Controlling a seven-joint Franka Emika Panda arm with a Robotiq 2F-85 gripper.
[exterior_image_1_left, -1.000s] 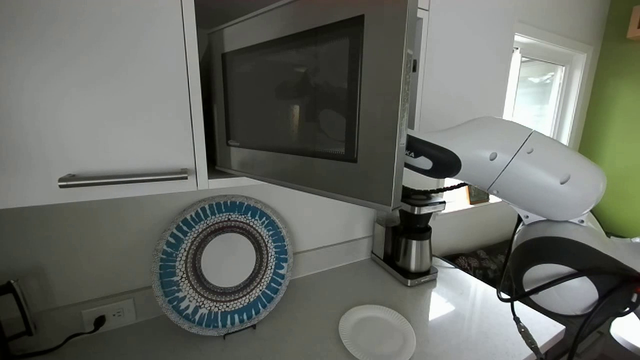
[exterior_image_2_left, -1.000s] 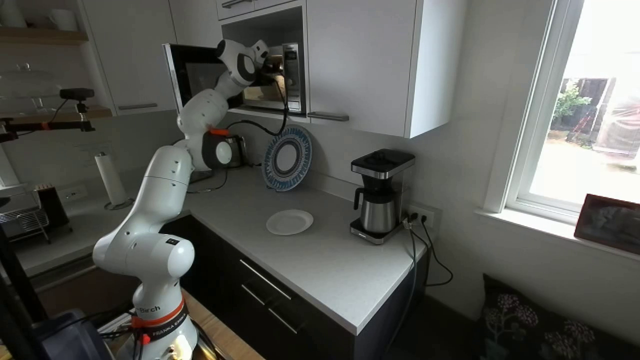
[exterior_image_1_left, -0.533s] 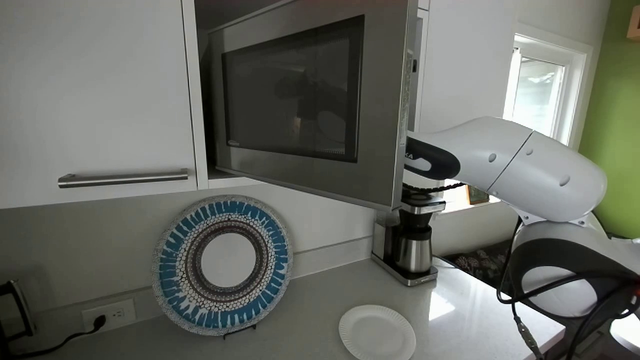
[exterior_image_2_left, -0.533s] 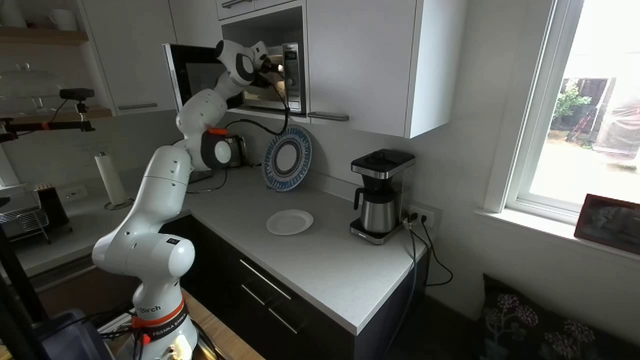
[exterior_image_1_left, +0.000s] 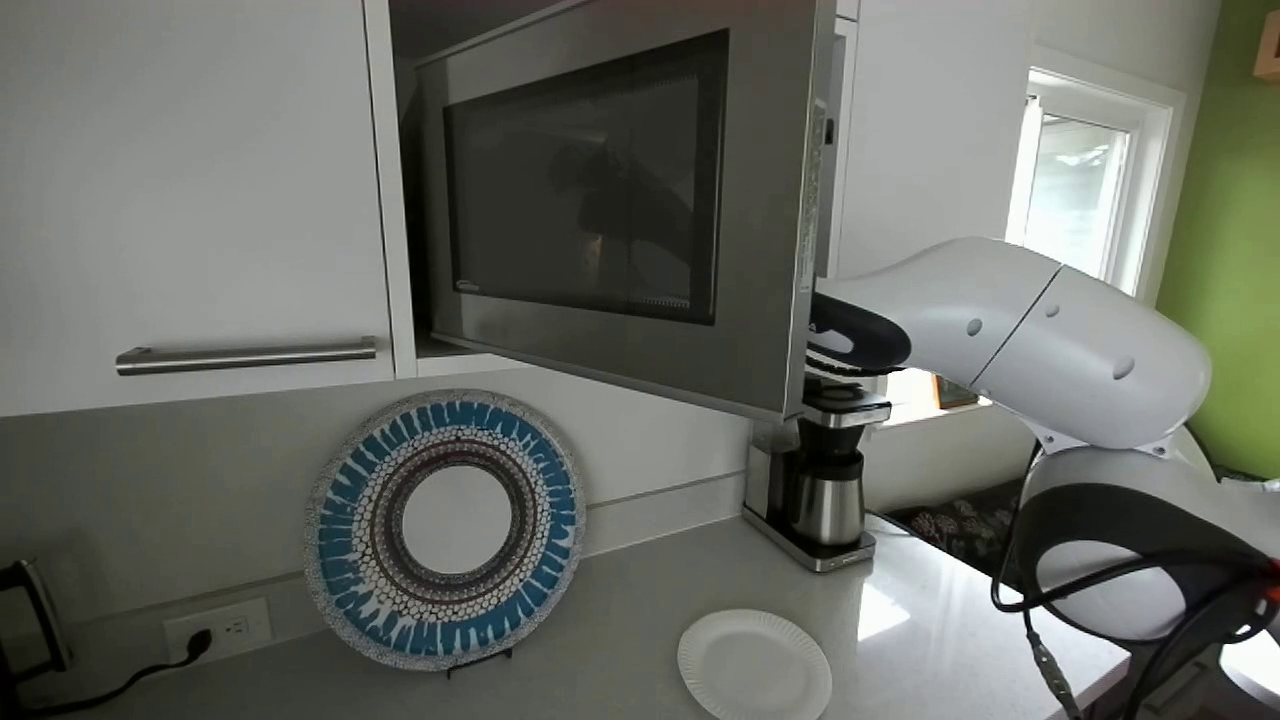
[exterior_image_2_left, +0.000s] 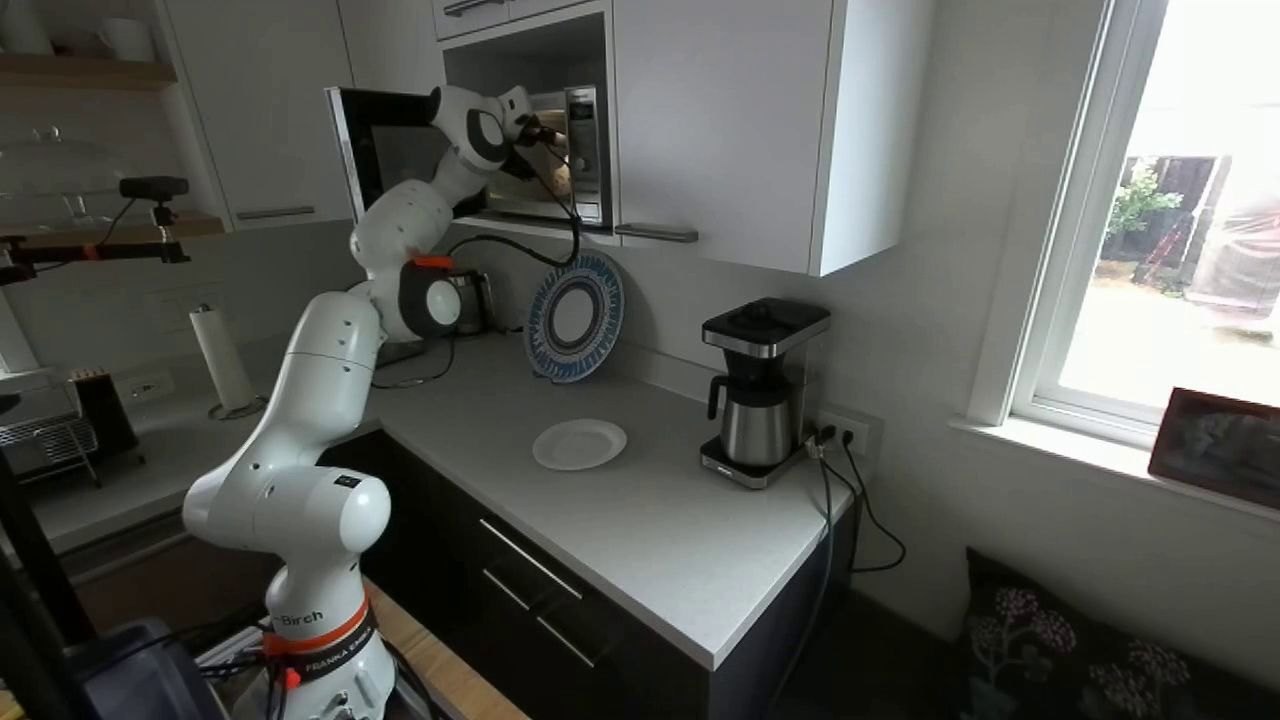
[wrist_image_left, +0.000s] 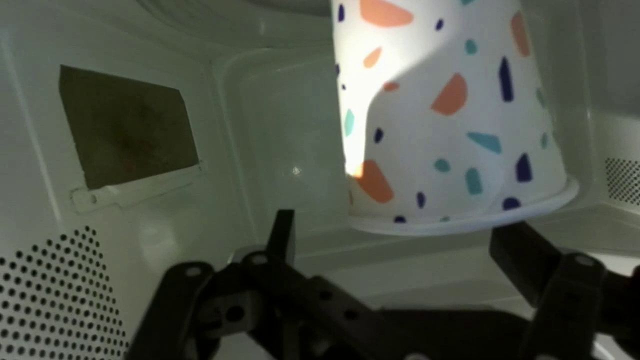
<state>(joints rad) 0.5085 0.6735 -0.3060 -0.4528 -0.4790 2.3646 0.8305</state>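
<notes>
Jaws spread wide, the gripper sits near the rim of a speckled cup inside the microwave; contact is unclear. A black cable hangs close by; the open door flanks the arm, screening its end in an exterior view. Below, the countertop carries a plate, blue-patterned disc and coffee maker.

The cup looks like smooth paper; the claw looks matt. The microwave's inner wall is smooth and glossy, its door satin metal (the window slick, like glass). The countertop shines softly; the plate is matt paper.
</notes>
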